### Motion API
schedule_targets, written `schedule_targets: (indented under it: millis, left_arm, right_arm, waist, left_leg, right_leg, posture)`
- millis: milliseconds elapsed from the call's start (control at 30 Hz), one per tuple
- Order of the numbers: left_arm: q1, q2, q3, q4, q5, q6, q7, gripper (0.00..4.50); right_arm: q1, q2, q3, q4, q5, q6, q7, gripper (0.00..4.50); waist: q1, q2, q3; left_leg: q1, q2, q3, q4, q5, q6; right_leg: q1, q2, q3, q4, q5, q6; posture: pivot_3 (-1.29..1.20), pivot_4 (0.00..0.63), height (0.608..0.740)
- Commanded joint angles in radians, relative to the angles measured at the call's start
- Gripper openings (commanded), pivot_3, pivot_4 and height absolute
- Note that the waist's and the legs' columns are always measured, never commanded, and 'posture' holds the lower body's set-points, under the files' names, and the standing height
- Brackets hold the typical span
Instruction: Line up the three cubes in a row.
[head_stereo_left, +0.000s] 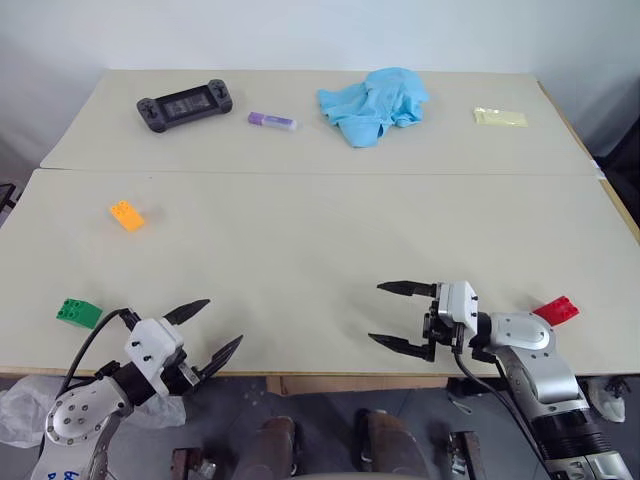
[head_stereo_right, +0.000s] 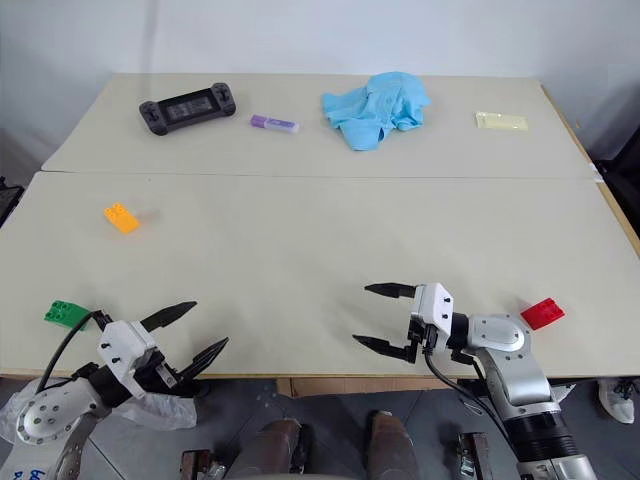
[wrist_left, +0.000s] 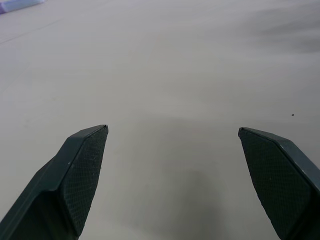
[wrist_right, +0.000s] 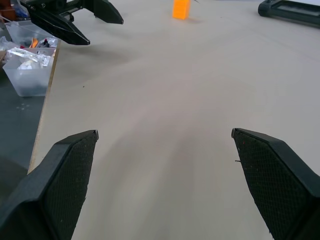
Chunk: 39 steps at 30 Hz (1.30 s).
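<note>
On the table (head_stereo_left: 300, 250) cubes sit scattered: orange (head_stereo_left: 127, 215) at 10 o'clock, green (head_stereo_left: 79, 313) at 8, red (head_stereo_left: 556, 311) at 4. Left gripper (head_stereo_left: 200, 330) and right gripper (head_stereo_left: 398, 317) both spread, empty. Nothing lined up; next likely a first grasp.

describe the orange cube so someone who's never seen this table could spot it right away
Start at the near table, the one the robot stands at, and look to its left side, about halfway back. The orange cube lies there alone on the bare surface. It is farther from the edge than the green cube on the same side, and the red cube sits far across on the right.
</note>
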<state>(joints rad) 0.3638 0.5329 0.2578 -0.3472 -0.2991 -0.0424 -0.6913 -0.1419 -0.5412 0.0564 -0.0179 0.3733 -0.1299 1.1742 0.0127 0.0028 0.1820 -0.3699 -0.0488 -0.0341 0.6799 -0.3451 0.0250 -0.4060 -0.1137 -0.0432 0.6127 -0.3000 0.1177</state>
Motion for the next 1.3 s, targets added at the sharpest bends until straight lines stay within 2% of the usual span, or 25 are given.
schedule_targets:
  millis: [33, 100, 167, 300, 400, 500, 567, 667, 733, 833, 967, 1133, 1233, 1300]
  left_arm:
    - [0.0, 0.036, 0.016, -0.028, 0.007, 0.051, 0.004, 4.44]
    - [-0.015, 0.034, 0.024, -0.021, -0.014, 0.045, 0.0, 4.44]
    - [-0.045, 0.018, 0.031, -0.063, -0.1, 0.074, -0.008, 4.44]
    - [-0.116, 0.009, -0.021, -0.161, -0.17, 0.176, 0.02, 4.44]
    - [-0.202, 0.017, -0.13, -0.179, -0.122, 0.226, 0.019, 4.44]
    - [-0.27, 0.014, -0.197, -0.177, -0.094, 0.24, 0.016, 4.44]
    - [-0.349, -0.029, -0.238, -0.159, -0.127, 0.272, 0.028, 4.44]
    - [-0.479, -0.06, -0.316, -0.07, -0.103, 0.284, -0.017, 4.44]
    - [-0.529, -0.068, -0.336, -0.025, -0.101, 0.291, -0.037, 4.44]
    - [-0.565, -0.063, -0.355, -0.006, -0.117, 0.293, -0.086, 4.44]
    - [-0.589, -0.031, -0.382, 0.026, -0.121, 0.271, -0.194, 4.44]
    - [-0.592, -0.016, -0.385, 0.062, -0.105, 0.249, -0.24, 4.44]
    - [-0.654, -0.06, -0.401, 0.136, -0.091, 0.226, -0.242, 4.44]
    - [-0.656, -0.072, -0.409, 0.158, -0.08, 0.206, -0.251, 4.44]
  right_arm:
    - [-0.007, -0.005, -0.003, -0.073, 0.019, -0.01, 0.004, 4.5]
    - [-0.003, -0.008, -0.005, -0.082, 0.013, -0.01, -0.004, 4.5]
    - [0.012, -0.008, -0.032, -0.088, 0.004, -0.019, -0.037, 4.5]
    - [0.036, -0.037, -0.134, -0.138, 0.047, 0.056, -0.132, 4.5]
    - [0.054, -0.046, -0.299, -0.176, 0.134, 0.167, -0.282, 4.5]
    - [0.078, -0.048, -0.421, -0.212, 0.152, 0.218, -0.396, 4.5]
    - [0.141, -0.062, -0.554, -0.24, 0.156, 0.26, -0.481, 4.5]
    - [0.294, -0.037, -0.765, -0.205, 0.137, 0.263, -0.579, 4.5]
    - [0.378, -0.022, -0.839, -0.184, 0.127, 0.245, -0.598, 4.5]
    - [0.504, 0.002, -0.902, -0.187, 0.129, 0.221, -0.579, 4.5]
    - [0.622, 0.052, -0.914, -0.215, 0.131, 0.197, -0.569, 4.5]
    - [0.69, 0.113, -0.908, -0.319, 0.161, 0.217, -0.603, 4.5]
    - [0.717, 0.054, -0.871, -0.474, 0.219, 0.38, -0.628, 4.5]
    - [0.736, -0.007, -0.847, -0.491, 0.132, 0.362, -0.59, 4.5]
  waist:
    - [0.0, 0.0, 0.0]
    - [0.0, 0.0, 0.0]
    - [0.004, 0.0, 0.0]
    - [0.014, 0.0, 0.0]
    - [0.015, 0.001, 0.0]
    - [0.011, 0.001, 0.0]
    - [0.015, 0.002, -0.001]
    - [0.034, 0.003, -0.002]
    - [0.038, 0.004, -0.002]
    - [0.024, 0.004, -0.002]
    - [0.004, 0.006, -0.003]
    - [0.0, 0.01, -0.005]
    - [0.008, 0.011, -0.006]
    - [0.01, 0.011, -0.006]
  left_leg:
    - [0.0, 0.0, 0.0, 0.0, 0.0, 0.0]
    - [0.0, 0.0, 0.0, 0.0, 0.0, 0.0]
    - [0.0, 0.0, 0.0, 0.0, 0.0, 0.0]
    - [-0.001, 0.0, -0.001, 0.001, 0.0, 0.0]
    - [0.0, -0.001, -0.002, 0.001, 0.0, 0.0]
    - [0.0, -0.001, -0.002, 0.001, 0.0, 0.0]
    - [0.0, -0.001, -0.002, 0.0, 0.0, -0.001]
    - [-0.001, -0.001, -0.003, 0.001, 0.0, 0.0]
    - [-0.001, -0.003, -0.003, 0.001, 0.001, 0.0]
    - [0.0, -0.003, 0.0, -0.001, 0.001, 0.001]
    - [0.003, -0.001, 0.003, -0.001, 0.001, 0.001]
    - [0.006, 0.001, 0.006, -0.003, 0.001, 0.0]
    - [0.006, 0.001, 0.006, -0.002, 0.001, 0.001]
    - [0.006, 0.001, 0.006, -0.001, 0.001, 0.001]
  right_leg:
    - [0.0, 0.0, 0.0, 0.0, 0.0, 0.0]
    - [0.0, 0.0, 0.0, 0.0, 0.0, 0.0]
    - [0.0, 0.0, 0.0, 0.0, 0.0, 0.0]
    - [0.0, 0.0, -0.001, 0.0, 0.0, 0.0]
    - [0.001, -0.001, -0.001, 0.0, 0.0, 0.0]
    - [0.002, 0.0, -0.001, 0.0, 0.0, 0.001]
    - [0.001, 0.001, -0.001, 0.0, 0.0, 0.0]
    - [0.001, 0.0, -0.002, 0.001, 0.0, 0.0]
    - [0.002, 0.001, -0.003, 0.001, 0.0, 0.001]
    - [0.002, 0.001, 0.0, 0.0, 0.001, 0.001]
    - [0.002, 0.002, 0.003, 0.001, 0.001, 0.002]
    - [0.003, 0.003, 0.007, 0.001, 0.001, 0.001]
    - [0.003, 0.002, 0.009, 0.002, 0.001, 0.002]
    - [0.003, 0.002, 0.009, 0.002, 0.001, 0.002]
  posture:
    - [0.0, 0.15, 0.74]
    - [0.0, 0.15, 0.74]
    - [0.0, 0.15, 0.74]
    - [0.0, 0.15, 0.74]
    - [0.0, 0.15, 0.74]
    - [0.0, 0.15, 0.74]
    - [0.0, 0.15, 0.74]
    - [0.0, 0.15, 0.74]
    - [0.0, 0.15, 0.74]
    - [0.0, 0.15, 0.74]
    - [0.0, 0.15, 0.74]
    - [0.0, 0.15, 0.74]
    - [0.0, 0.15, 0.74]
    - [0.0, 0.15, 0.74]
